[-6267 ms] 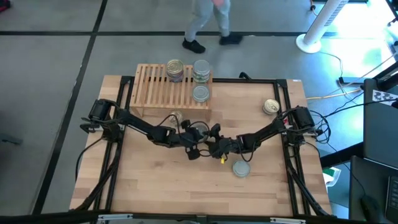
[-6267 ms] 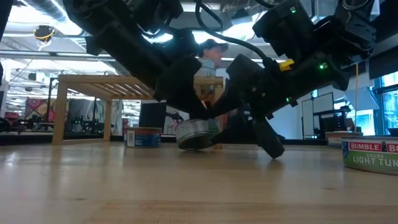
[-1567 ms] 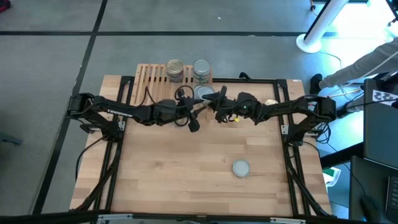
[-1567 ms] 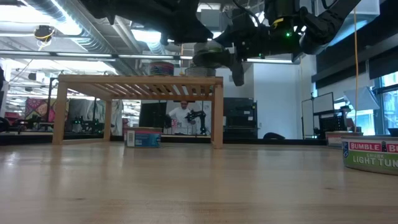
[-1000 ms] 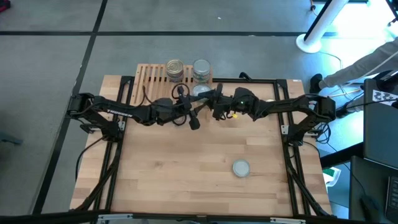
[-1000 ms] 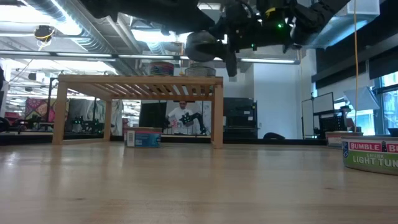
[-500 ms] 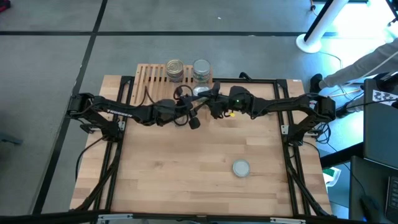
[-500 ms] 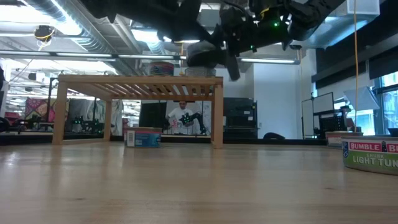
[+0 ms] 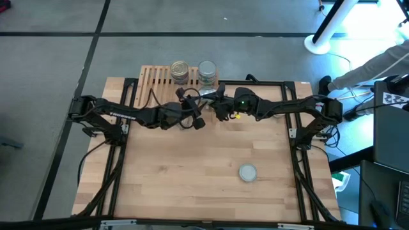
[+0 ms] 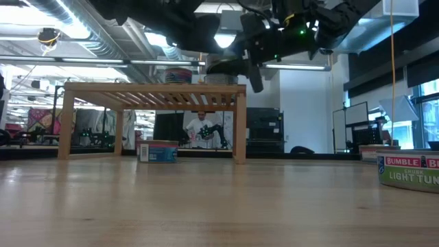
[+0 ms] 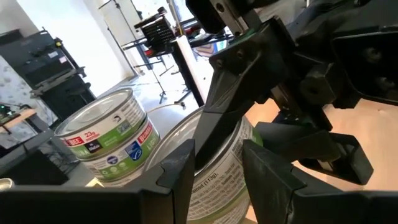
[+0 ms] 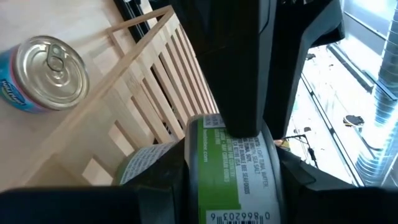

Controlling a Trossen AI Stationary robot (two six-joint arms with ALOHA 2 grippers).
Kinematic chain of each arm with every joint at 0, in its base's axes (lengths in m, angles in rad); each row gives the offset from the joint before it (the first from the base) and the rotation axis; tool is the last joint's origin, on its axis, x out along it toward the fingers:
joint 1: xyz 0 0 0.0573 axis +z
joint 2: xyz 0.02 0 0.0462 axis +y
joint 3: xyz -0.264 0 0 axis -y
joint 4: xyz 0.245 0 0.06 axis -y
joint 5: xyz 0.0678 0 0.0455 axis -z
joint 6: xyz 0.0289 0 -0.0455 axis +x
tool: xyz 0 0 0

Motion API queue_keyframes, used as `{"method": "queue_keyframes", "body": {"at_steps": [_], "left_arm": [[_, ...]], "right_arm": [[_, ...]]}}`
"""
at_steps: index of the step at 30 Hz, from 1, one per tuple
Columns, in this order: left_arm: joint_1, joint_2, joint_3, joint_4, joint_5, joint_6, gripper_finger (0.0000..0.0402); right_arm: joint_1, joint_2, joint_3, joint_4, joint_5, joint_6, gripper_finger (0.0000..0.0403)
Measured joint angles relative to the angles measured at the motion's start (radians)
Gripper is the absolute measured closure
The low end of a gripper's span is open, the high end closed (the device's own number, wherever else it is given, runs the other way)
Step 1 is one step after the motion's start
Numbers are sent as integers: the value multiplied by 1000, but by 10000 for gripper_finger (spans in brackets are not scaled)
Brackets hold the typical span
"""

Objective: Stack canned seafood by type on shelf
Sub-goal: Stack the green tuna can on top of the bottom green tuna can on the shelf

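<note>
**Worktop, nearest zone.** One silver-lidded tin (image 9: pixel 248 172) stands alone on the worktop (image 9: pixel 192 185), well apart from both arms. A blue-labelled tin (image 10: pixel 158 151) stands on the worktop farther back; in the low view it shows below the shelf top.

**Tools and load.** Both arms meet at the front right part of the shelf (image 9: pixel 156 86). The held tin (image 10: pixel 225 66), green-labelled, hangs in the air just above the level of the slats. The right tool (image 12: pixel 227 180) is pinching this tin from lid to base. The left tool (image 11: pixel 216 174) has one finger on each side of the same tin and appears pressed onto it as well.

**Shelf, farthest zone.** Two stacks stand at the rear of the slats: the gold-lidded stack (image 9: pixel 180 71) and, just beside it, the silver-lidded stack (image 9: pixel 207 72). How many tins each stack contains cannot be read.

**Handling notes (judgement).**
- The tin is rigid and will not deform under tool pressure.
- It is likely dense for its volume; expect it to tilt if gripped off-centre.
- The metal wall and glossy label are smooth and probably slippery.
- Grip across the full diameter at mid-height of the wall, not on the rims.
- Keep the tin level before release; the slat gaps and the rim of a lower tin give little margin for a tilted landing.
</note>
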Motion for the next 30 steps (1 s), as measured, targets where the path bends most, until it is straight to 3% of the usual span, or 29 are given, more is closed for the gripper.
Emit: {"method": "queue_keyframes", "body": {"at_steps": [21,30], "left_arm": [[6,1,0,-5,-2,25,272],[11,5,-5,-19,-19,25,273]], "right_arm": [[0,0,3,-19,-6,1,259],[3,-1,3,-28,-20,58,193]]}}
